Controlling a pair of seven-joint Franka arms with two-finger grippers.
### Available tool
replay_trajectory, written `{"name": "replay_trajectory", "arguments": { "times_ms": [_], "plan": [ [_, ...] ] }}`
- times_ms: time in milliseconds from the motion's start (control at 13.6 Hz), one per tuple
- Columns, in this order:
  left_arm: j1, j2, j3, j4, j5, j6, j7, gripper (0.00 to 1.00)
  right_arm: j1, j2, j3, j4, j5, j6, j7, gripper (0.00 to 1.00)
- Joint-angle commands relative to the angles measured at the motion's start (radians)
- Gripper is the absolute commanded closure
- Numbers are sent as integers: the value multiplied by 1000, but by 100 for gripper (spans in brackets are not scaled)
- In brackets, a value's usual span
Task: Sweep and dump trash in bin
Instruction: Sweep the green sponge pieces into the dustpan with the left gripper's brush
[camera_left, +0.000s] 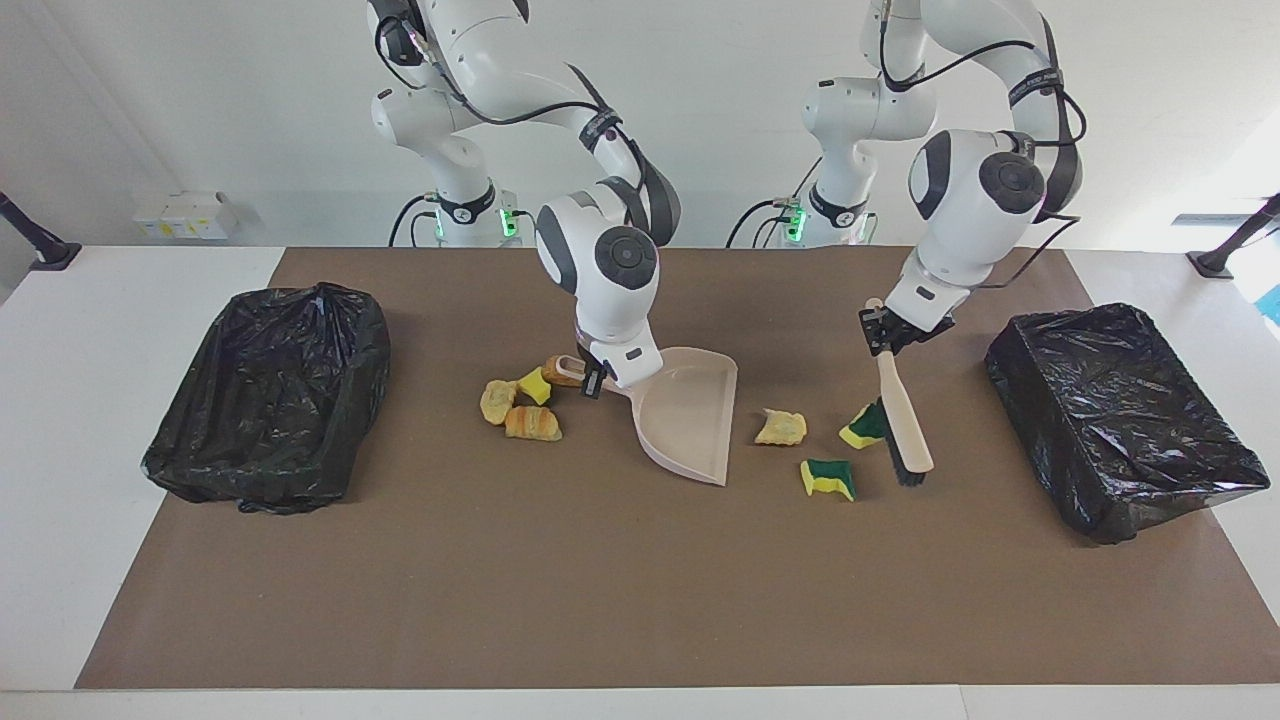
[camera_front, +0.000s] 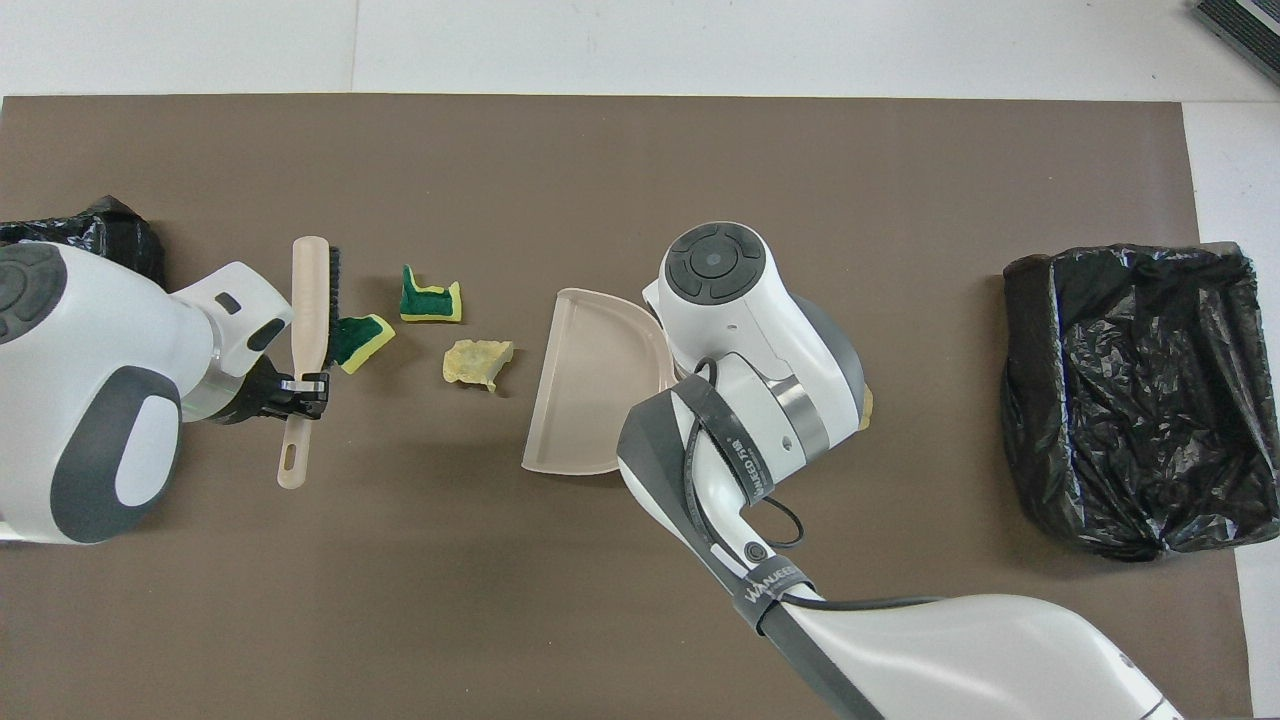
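Table (camera_left: 60, 420): white top, a brown mat (camera_left: 620, 590) covering most of it. On the mat: one black-lined bin (camera_left: 270, 390) by the edge at the right arm's end; a second black-lined bin (camera_left: 1120, 420) by the edge at the left arm's end; mid-table, beige dustpan (camera_left: 690, 420), trash scraps (camera_left: 520, 405) beside its handle, three more scraps (camera_left: 825, 478) at its mouth.

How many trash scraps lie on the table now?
7. Three lie between the dustpan and the brush: a pale yellow scrap and two green-yellow sponges. Four cluster by the dustpan's handle. More may be hidden under the right arm.
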Motion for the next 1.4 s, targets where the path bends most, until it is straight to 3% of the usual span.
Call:
{"name": "replay_trajectory", "arguments": {
  "times_ms": [0,221,515,1324],
  "plan": [
    [37,16,-5,-11,-13,13,47,100,-3,-2,4,2,-35,-18,35,100],
    [16,64,-8,-48,-13,151,32,100,-5,0,4,2,-37,-11,35,100],
    [-99,122,-11,-48,-15,202,26,100,-5,0,4,2,-37,-11,37,100],
    [-558,76,-15,-65,-116,213,-358,100,0,-3,5,-2,-37,-16,40,100]
  ]
}}
